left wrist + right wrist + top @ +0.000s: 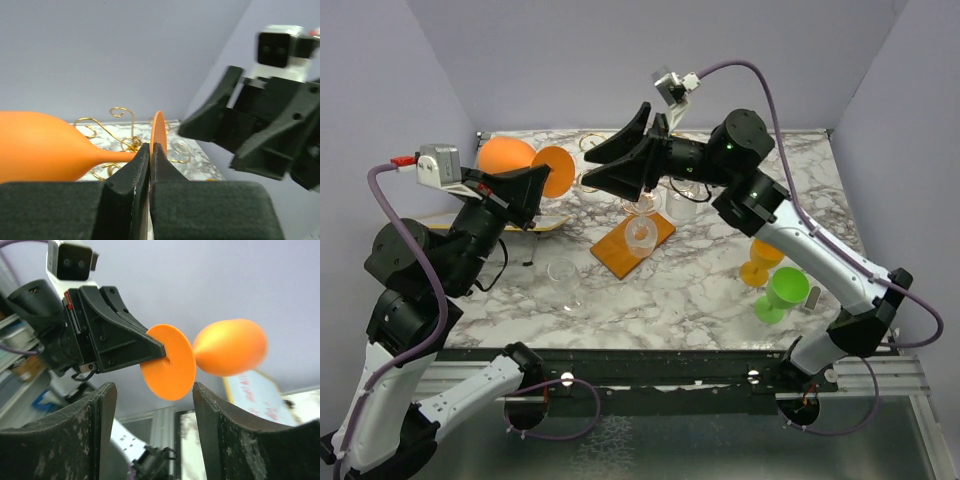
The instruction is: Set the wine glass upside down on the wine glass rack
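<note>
The orange wine glass (505,155) is held sideways in the air over the back left of the table. My left gripper (542,180) is shut on the rim of its flat foot (158,131); the bowl (35,147) points left. My right gripper (607,165) is open, its fingers (100,440) standing apart just right of the foot (170,362) without touching it. The wine glass rack (620,252) stands mid-table behind an orange-brown wooden board. Its gold wire scrolls (122,127) show behind the glass stem.
A clear glass (640,232) sits at the rack. Another clear glass (563,275) stands left of the rack, and a clear tumbler (682,205) behind it. A green glass (785,292) and a small orange glass (762,260) are at the right. A yellow-edged card (545,222) lies at the left.
</note>
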You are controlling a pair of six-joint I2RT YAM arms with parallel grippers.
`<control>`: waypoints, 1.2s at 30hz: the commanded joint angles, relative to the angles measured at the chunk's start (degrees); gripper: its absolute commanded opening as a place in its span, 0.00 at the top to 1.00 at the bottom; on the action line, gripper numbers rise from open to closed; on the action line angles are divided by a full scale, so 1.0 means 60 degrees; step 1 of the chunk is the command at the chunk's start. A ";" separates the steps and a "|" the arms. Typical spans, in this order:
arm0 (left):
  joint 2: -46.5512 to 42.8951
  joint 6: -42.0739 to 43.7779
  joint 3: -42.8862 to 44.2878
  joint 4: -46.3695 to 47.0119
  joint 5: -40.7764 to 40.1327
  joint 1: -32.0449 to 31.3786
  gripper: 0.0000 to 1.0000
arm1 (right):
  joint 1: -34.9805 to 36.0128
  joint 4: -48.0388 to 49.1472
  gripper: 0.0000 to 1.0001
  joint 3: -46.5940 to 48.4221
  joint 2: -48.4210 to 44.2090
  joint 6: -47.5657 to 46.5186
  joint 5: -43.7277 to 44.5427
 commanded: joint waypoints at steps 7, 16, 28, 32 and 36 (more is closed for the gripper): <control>0.1329 -0.0639 0.0196 -0.0313 -0.2473 0.0029 1.00 | 0.0035 -0.1627 0.32 -0.1711 -0.2411 -0.2169 0.5157; 0.2433 -0.1115 0.0245 -0.0081 -0.2029 0.0037 1.00 | 0.0029 -0.1855 0.34 -0.2972 -0.3793 -0.2158 0.5487; 0.3056 -0.1591 -0.0021 0.0189 -0.1621 0.0600 1.00 | 0.0038 -0.1881 0.34 -0.3769 -0.4810 -0.2233 0.5827; 0.3236 -0.1932 0.0012 0.0315 -0.0819 0.1280 1.00 | 0.0028 -0.1881 0.35 -0.3945 -0.4979 -0.2222 0.5859; 0.3416 -0.2236 0.0045 0.0586 -0.0044 0.1780 1.00 | 0.0035 -0.2107 0.35 -0.4039 -0.5046 -0.2215 0.5944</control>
